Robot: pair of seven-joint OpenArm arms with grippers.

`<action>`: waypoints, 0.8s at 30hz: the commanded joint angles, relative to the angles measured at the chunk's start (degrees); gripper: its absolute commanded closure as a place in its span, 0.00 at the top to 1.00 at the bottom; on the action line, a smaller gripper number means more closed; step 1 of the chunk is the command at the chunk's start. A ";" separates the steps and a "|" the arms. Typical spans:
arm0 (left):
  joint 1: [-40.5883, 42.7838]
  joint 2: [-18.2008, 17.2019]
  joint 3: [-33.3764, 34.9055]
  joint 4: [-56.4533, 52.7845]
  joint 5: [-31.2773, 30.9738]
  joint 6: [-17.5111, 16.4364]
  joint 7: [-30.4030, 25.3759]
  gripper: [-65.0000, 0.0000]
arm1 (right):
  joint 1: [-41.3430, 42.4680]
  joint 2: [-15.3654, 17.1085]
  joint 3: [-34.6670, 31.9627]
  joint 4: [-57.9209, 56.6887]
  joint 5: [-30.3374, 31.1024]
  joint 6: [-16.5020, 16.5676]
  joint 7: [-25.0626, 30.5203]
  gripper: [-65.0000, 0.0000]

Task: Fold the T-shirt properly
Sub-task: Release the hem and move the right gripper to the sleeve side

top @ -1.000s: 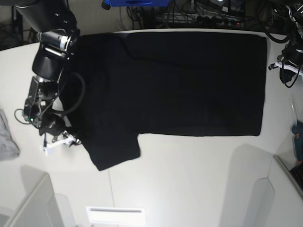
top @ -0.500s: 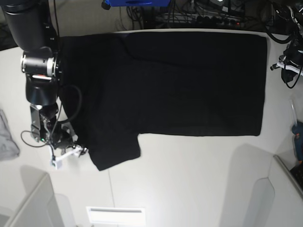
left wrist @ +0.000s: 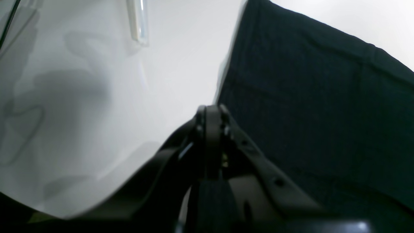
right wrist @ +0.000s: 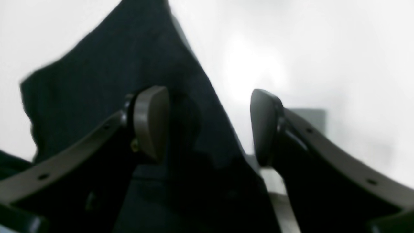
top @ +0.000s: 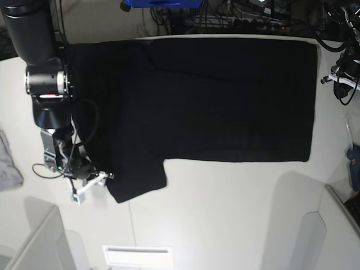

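Note:
The black T-shirt (top: 214,98) lies spread flat on the white table (top: 225,214), plain side up, one sleeve (top: 138,180) pointing at the front edge. My right gripper (top: 90,185) is at that sleeve's left side and low over the table. In the right wrist view the right gripper (right wrist: 208,124) is open and holds nothing. One finger (right wrist: 152,123) hangs over the T-shirt (right wrist: 106,81), the other finger (right wrist: 265,126) over bare table. My left gripper (left wrist: 208,111) is shut and empty beside the T-shirt's edge (left wrist: 323,97), at the table's far right (top: 339,81).
A small grey cloth (top: 8,163) lies at the left edge. White panels stand at the front left (top: 39,242) and front right (top: 337,225). Cables (top: 236,17) and a blue object (top: 160,3) sit behind the table.
My right arm has moved along the shirt's left edge toward the front, down to the sleeve, and its jaws have opened wider. The left arm and the shirt have stayed put.

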State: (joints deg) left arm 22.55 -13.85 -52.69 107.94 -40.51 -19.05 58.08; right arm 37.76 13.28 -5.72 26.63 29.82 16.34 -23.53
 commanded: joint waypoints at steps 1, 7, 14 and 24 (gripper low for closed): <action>0.00 -1.05 -0.37 0.85 -0.59 0.10 -1.07 0.00 | 1.14 0.22 -0.31 0.49 0.20 0.41 -1.31 0.58; 0.00 -1.05 -0.19 0.85 -0.59 0.10 -1.07 0.00 | 0.18 0.22 -0.75 0.49 0.02 0.41 -1.22 0.37; 0.00 -1.05 -0.11 0.85 -0.59 0.10 -1.07 0.00 | -0.70 0.22 -0.75 0.49 0.02 0.41 -1.22 0.35; 0.00 -1.05 -0.11 0.76 -0.59 0.19 -0.99 0.00 | -0.70 0.22 -0.39 0.49 0.02 0.15 -1.22 0.00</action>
State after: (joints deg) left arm 22.55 -13.85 -52.40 107.94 -40.53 -19.00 58.11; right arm 36.16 13.28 -6.22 26.98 30.41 16.51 -22.59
